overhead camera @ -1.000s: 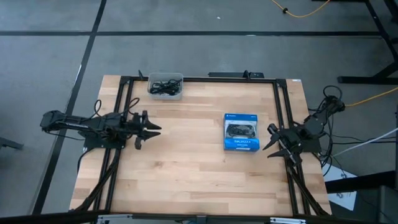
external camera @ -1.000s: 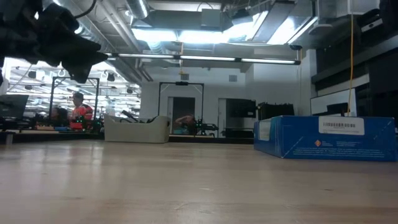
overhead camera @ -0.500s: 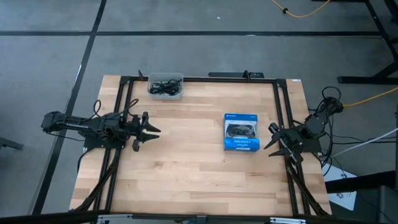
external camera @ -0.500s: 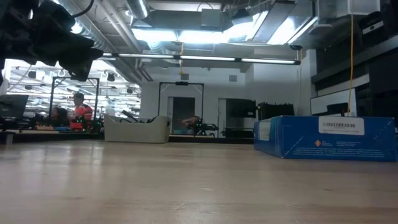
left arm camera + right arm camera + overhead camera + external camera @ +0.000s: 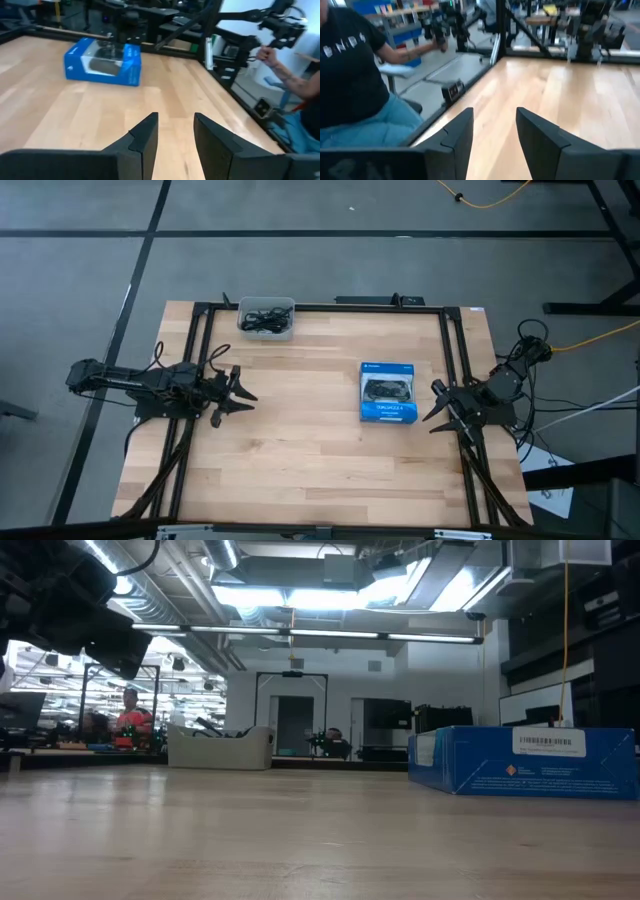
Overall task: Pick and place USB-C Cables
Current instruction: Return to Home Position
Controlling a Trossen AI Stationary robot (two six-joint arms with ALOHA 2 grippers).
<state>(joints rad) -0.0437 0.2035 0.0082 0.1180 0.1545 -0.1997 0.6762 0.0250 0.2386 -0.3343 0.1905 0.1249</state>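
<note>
Left wrist view is showing the left pincer [image 5: 175, 131] nearest of all, its two dark fingers standing spread with only bare wood between them and nothing being pinched. Beyond them the pale wooden surface [image 5: 60, 115] is running out to the flat blue cardboard box picturing a game controller [image 5: 102, 62]. Past the surface's edge a person's hand [image 5: 268, 56] is holding some dark device. The right pincer [image 5: 493, 131] is likewise standing spread and empty, looking along its own side of the surface, with a seated person in a black shirt [image 5: 350, 70] just off the edge. From above, each arm is hovering well above the table at its own side, the left pincer pointing inward from the left edge and the right one sitting just beside the blue box. This is reading as a parking pose, sensible since no cable is showing anywhere on the open wood. Farther off, against the far edge and left of the middle, the small pale grey plastic bin [image 5: 267, 334] is holding the thin USB-C cables [image 5: 262, 320] as one dark tangle. The separate bundles are too small to count. The cables are lying well apart from both pincers, nearer the left one and beyond it, so the sorting is looking finished.
</note>
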